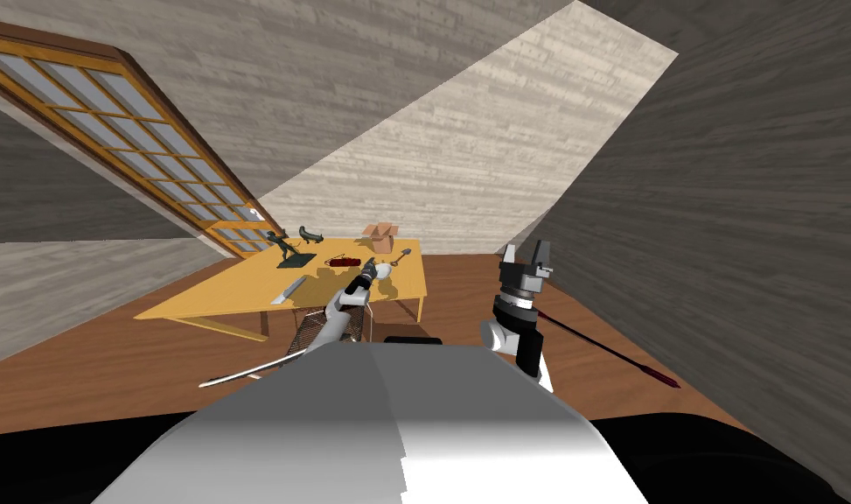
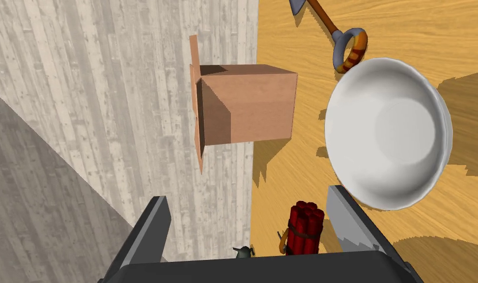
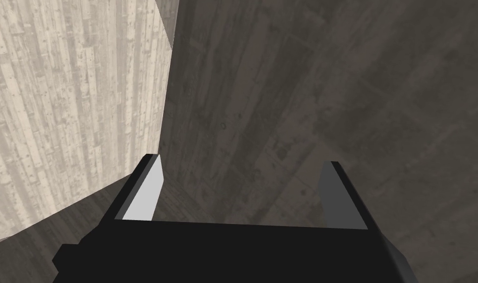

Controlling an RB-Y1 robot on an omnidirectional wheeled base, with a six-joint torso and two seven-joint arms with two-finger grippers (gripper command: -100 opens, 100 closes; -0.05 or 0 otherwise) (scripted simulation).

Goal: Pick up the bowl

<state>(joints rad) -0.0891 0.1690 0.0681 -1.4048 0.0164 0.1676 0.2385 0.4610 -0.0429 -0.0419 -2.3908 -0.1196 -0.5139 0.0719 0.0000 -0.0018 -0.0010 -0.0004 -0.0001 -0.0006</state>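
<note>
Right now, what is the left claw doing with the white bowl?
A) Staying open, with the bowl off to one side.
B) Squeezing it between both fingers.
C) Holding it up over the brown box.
A: the left claw has its fingers spread with nothing pressed between them, and the bowl sits on the table outside one finger.

Left gripper [image 2: 247,196] and right gripper [image 3: 242,161] are formed of thin grey blades on black boxes; forearms [image 1: 338,308] are cased white.
</note>
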